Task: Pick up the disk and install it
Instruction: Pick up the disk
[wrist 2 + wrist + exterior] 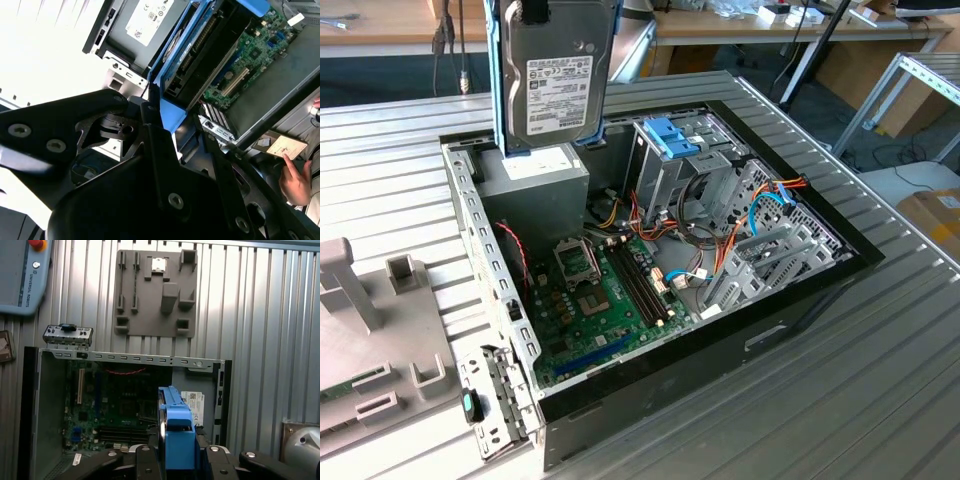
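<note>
Ribbed grey metal table (880, 400) runs under everything, with wooden benches along the room's far side. On it lies an open computer case (800, 290), its motherboard (610, 300) facing up. My gripper (177, 456) is pinched on the disk (558, 85), one black finger (146, 460) on each flat side, so in the first wrist view I look down on its blue rail edge (177, 425). In the exterior view the disk hangs upright, label outward, at the case's far corner toward the exterior view's left, over the grey power supply (545, 175); whether its lower edge touches that box I cannot tell. The drive cage (670, 160) with its blue latch stands just to the exterior view's right of the disk. In the second wrist view the disk (210, 45) tilts across the motherboard, and a person's hand (295, 182) rests beside a tan card outside the case. A grey moulded fixture (155, 295) lies on the table next to the case, on the exterior view's near left.
</note>
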Tool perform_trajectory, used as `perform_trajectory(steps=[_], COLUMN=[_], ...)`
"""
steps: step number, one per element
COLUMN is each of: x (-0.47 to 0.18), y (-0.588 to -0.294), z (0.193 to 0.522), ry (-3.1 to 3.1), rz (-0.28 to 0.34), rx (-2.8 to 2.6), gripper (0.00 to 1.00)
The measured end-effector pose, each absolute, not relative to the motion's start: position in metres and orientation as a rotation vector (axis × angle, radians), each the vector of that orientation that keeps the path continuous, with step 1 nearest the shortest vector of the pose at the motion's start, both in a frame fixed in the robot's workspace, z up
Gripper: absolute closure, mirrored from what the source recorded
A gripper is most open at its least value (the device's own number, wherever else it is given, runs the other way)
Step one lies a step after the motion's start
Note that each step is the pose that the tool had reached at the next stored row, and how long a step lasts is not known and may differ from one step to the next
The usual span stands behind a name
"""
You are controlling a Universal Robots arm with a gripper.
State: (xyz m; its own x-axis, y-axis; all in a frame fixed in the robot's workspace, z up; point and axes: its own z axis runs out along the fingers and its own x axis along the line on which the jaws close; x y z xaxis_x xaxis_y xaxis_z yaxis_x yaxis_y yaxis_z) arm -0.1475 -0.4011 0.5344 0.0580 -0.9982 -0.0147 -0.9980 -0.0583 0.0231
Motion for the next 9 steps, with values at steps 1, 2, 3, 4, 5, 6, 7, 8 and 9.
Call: perform_trajectory(steps=[1,2,3,4,5,6,7,8,9], x=[-0.144,-0.14,-0.133,-0.132,-0.132,-0.132,-0.132,-0.131,-0.13], y=[-0.401,-0.401,-0.401,-0.401,-0.401,-0.401,-0.401,-0.401,-0.401], z=[0.534,0.534,0.534,0.534,0.534,0.534,0.534,0.534,0.534], ry=[-2.151,-2.151,-2.151,-2.151,-2.151,-2.151,-2.151,-2.151,-2.151], rz=[-0.042,-0.042,-0.042,-0.042,-0.042,-0.042,-0.042,-0.042,-0.042], rx=[2.28,2.28,2.28,2.28,2.28,2.28,2.28,2.28,2.28], gripper=[0.64,0.64,0.64,0.64,0.64,0.64,0.64,0.64,0.64])
